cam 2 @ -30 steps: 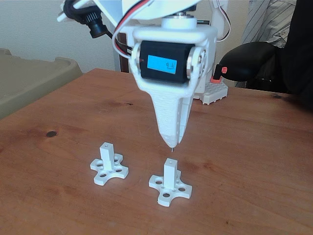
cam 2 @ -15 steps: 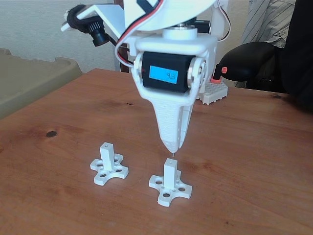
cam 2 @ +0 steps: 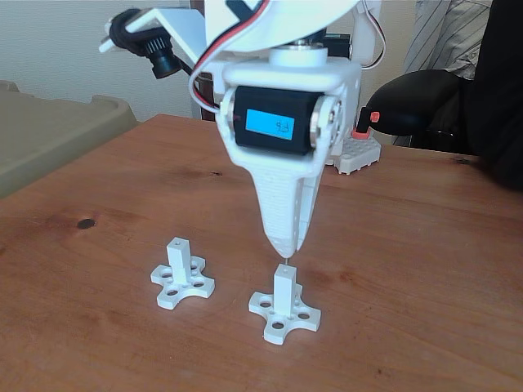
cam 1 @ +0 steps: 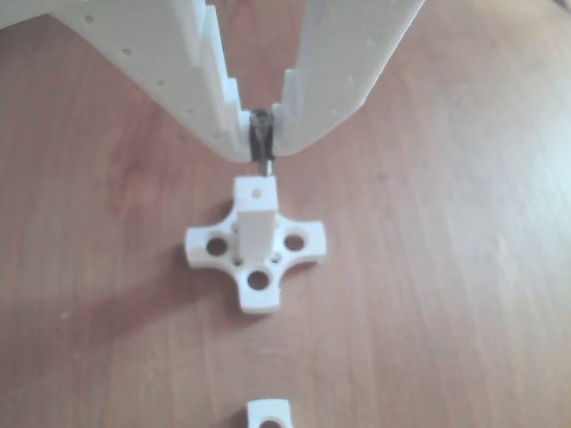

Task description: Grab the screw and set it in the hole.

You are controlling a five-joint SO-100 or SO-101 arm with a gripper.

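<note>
My white gripper (cam 1: 261, 145) (cam 2: 286, 245) points straight down, shut on the screw (cam 1: 261, 152), a thin silver pin held upright between the fingertips. In the fixed view the screw's tip (cam 2: 287, 260) hangs just above the top of the nearer white post (cam 2: 283, 286). The hole (cam 1: 257, 191) is a tiny dot in that post's end face, and the screw's lower end sits just behind it in the other view. The post rises from a cross-shaped base (cam 1: 257, 254) with larger round holes.
A second white post on a cross base (cam 2: 181, 273) stands to the left in the fixed view; its top (cam 1: 268, 414) peeks in at the bottom edge of the other view. A white block with a red-tipped black object (cam 2: 364, 143) lies at the table's back.
The gripper has sunk a little with the screw, bringing the tip closer to the post's top. The posts have not moved.
</note>
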